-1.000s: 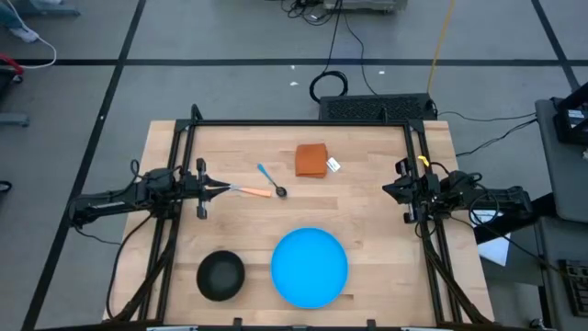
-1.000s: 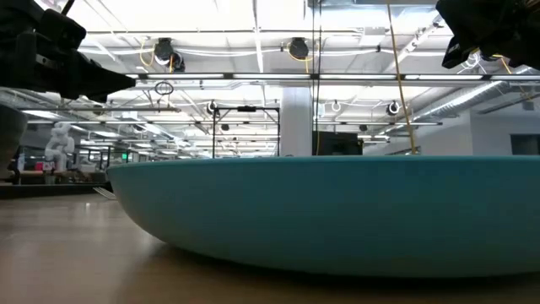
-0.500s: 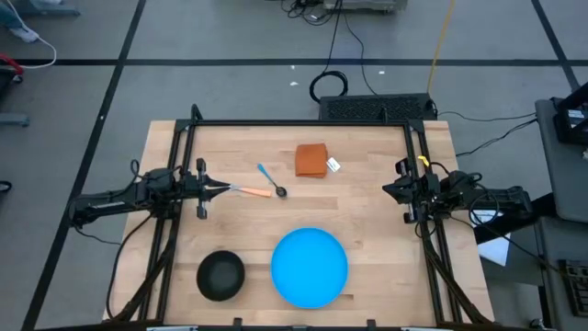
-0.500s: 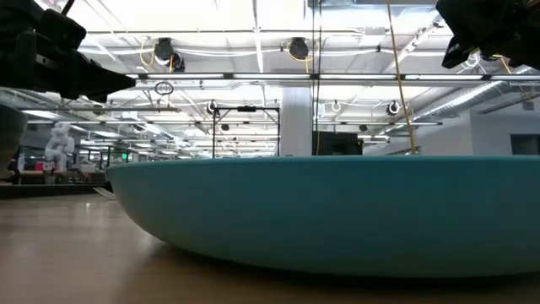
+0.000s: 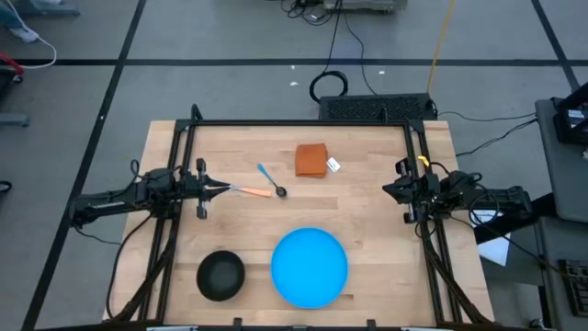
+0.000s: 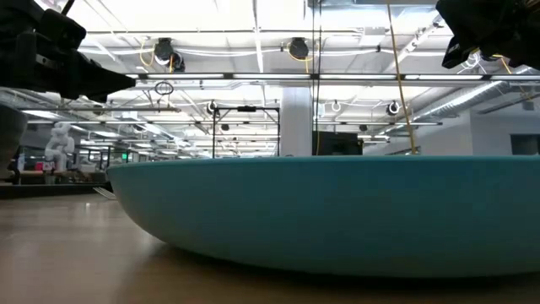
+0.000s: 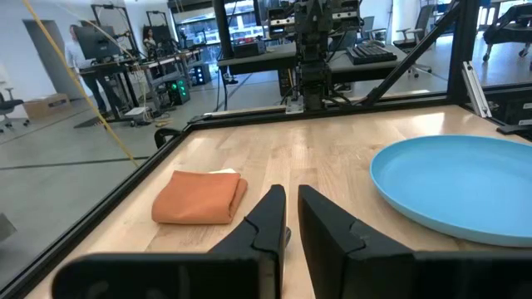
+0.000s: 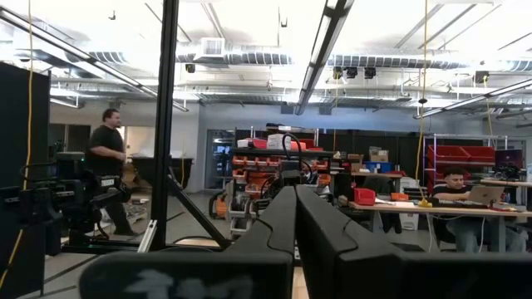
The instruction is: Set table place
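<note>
While the left pincer [image 5: 219, 189] hangs high over the left part of the worktop [image 5: 367, 207], its two dark fingers [image 7: 268, 218] stand nearly together with only a thin slit between them, holding nothing. Its tips are well above the pale metal end of the fork [image 5: 252, 191], which lies flat with its orange handle pointing toward the middle of the worktop. The spoon [image 5: 270, 181] lies at a slant, its dark bowl touching or just beside the fork's orange end and its blue handle running toward the far edge. Past those, nearer the far edge, is a folded orange cloth [image 5: 311, 160] with a white tag. The blue plate [image 5: 310, 267] sits near the front edge at the middle, well apart from the pincer, and the black bowl [image 5: 220, 275] stands just left of it, apart. The right pincer [image 5: 395, 191] waits at the right side over the black frame rail, fingers [image 8: 320, 228] pressed close, empty. Nothing lies between the left pincer and the fork.
</note>
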### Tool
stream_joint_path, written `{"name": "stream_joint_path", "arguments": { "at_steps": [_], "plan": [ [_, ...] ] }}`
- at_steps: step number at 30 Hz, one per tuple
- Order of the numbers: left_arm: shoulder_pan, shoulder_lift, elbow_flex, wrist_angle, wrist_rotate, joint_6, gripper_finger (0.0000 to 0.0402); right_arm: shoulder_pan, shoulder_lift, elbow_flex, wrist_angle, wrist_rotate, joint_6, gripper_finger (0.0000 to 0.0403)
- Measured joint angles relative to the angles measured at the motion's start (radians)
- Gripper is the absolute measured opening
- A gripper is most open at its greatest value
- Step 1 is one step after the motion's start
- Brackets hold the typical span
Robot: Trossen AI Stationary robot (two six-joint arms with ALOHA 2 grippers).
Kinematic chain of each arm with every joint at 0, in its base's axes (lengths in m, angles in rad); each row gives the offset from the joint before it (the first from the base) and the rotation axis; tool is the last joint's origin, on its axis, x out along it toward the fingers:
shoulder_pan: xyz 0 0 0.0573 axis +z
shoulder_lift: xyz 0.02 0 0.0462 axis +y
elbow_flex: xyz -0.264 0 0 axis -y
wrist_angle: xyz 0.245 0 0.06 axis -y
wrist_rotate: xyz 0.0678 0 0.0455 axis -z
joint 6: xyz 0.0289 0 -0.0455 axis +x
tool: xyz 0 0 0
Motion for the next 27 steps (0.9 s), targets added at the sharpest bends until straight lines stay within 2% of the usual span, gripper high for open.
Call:
{"name": "stream_joint_path", "arguments": {
  "at_steps": [19, 27],
  "plan": [
    [0.000, 0.000, 0.000, 0.000, 0.000, 0.000, 0.0042, 0.000, 0.000, 0.000, 0.000, 0.000, -0.001, 0.0000],
    [0.000, 0.000, 0.000, 0.081, 0.000, -0.001, 0.0042, 0.000, 0.000, 0.000, 0.000, 0.000, -0.003, 0.0000]
  ]
}}
